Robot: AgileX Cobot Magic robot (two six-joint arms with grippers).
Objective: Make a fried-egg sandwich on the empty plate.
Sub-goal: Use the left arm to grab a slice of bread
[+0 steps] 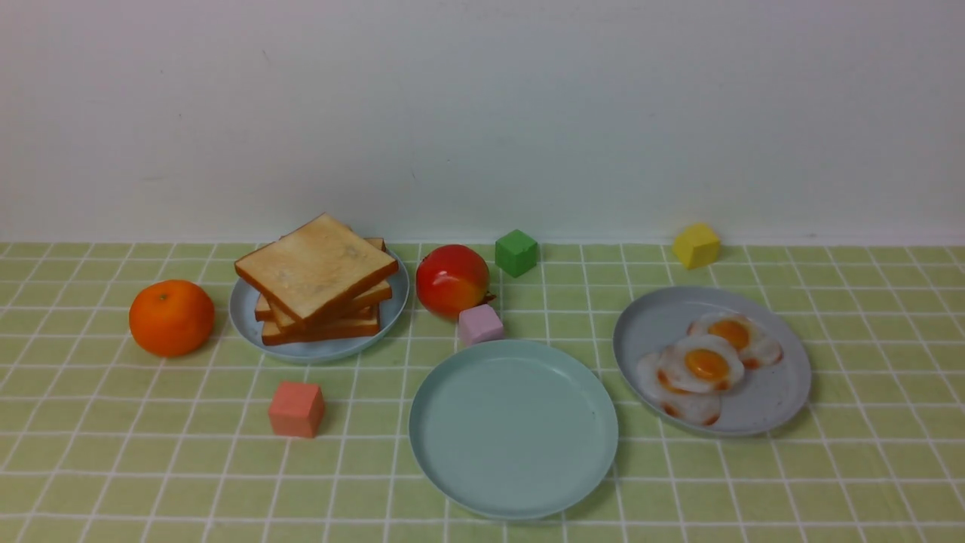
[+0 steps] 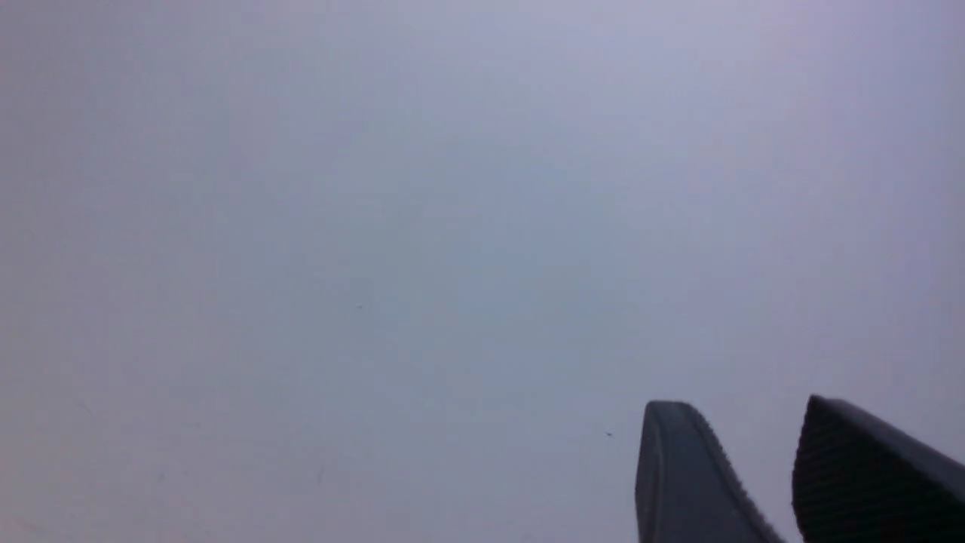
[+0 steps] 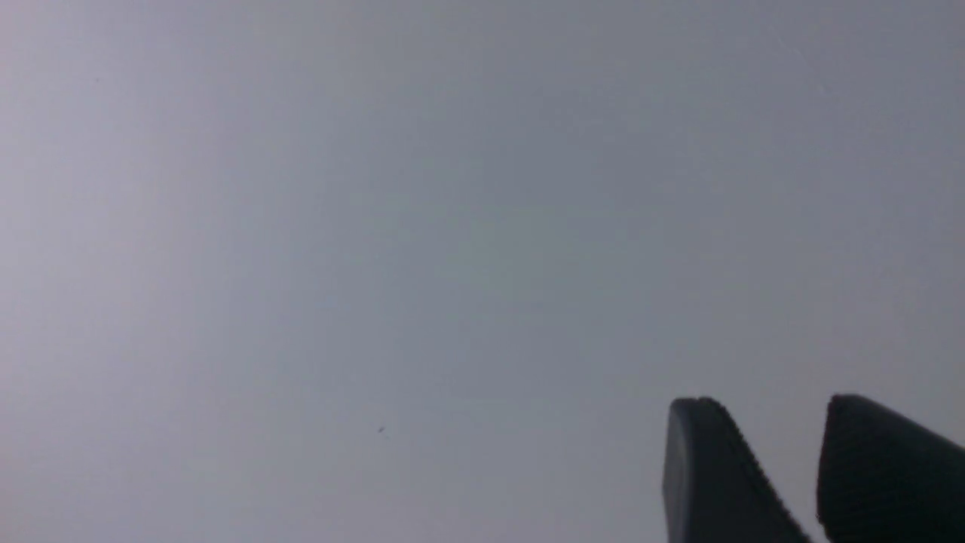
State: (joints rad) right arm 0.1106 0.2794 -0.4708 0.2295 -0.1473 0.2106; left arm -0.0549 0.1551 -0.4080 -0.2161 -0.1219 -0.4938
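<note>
Left end effector and right end effector: tips slightly apart, nothing between them, only blank wall ahead. Toast stack is on the left one's side and the eggs on the right one's. The empty plate is between, all well clear of both.

Risks, my read:
- The stack is skewed, so pinching the top slice may drag the one under it.
- The eggs overlap and look thin and glossy, so they could lift together or slip.

Pink cube is just beside the plate's rim, red fruit beside the toast.

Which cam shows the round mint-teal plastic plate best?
Front view: the round mint-teal plastic plate sits whole, unobstructed and bare near the middle of the table. Both wrist views show only blank grey, none of the plate.
</note>
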